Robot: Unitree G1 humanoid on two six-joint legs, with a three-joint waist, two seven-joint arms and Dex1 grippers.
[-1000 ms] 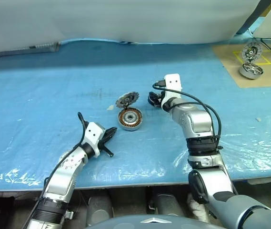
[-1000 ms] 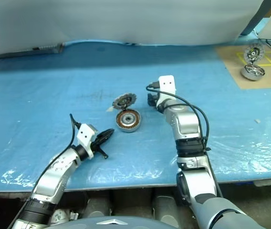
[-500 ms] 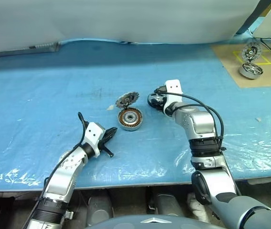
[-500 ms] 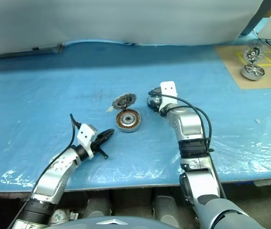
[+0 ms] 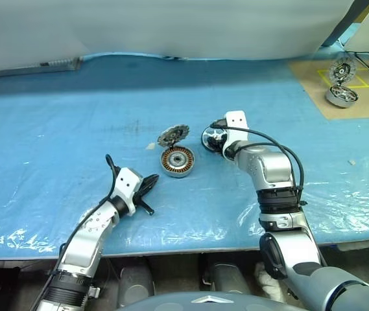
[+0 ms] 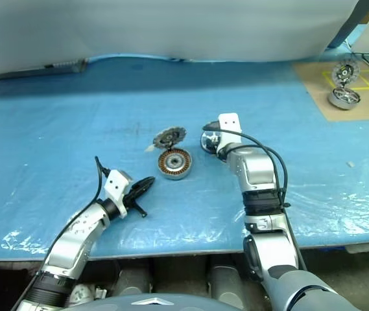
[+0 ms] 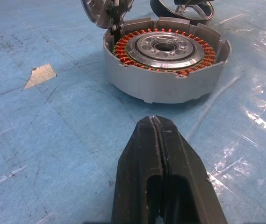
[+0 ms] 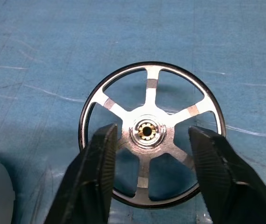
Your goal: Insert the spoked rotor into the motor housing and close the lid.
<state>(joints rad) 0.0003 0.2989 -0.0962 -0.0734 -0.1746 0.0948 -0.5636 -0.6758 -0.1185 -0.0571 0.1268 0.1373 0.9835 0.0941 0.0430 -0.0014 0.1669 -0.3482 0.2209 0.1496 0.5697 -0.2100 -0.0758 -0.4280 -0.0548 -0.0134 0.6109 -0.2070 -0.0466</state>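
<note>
My right claw [image 8: 149,175] straddles the spoked rotor's [image 8: 151,133] hub, part open, gripping nothing; left claw [image 7: 161,154] shut, empty, near the motor housing [image 7: 165,65].

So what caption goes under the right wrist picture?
Right gripper with fingers spread over the spoked rotor lying on the blue table.

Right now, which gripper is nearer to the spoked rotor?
Right. The right gripper straddles the spoked rotor's hub, fingers apart. The left gripper sits short of the motor housing, shut.
</note>
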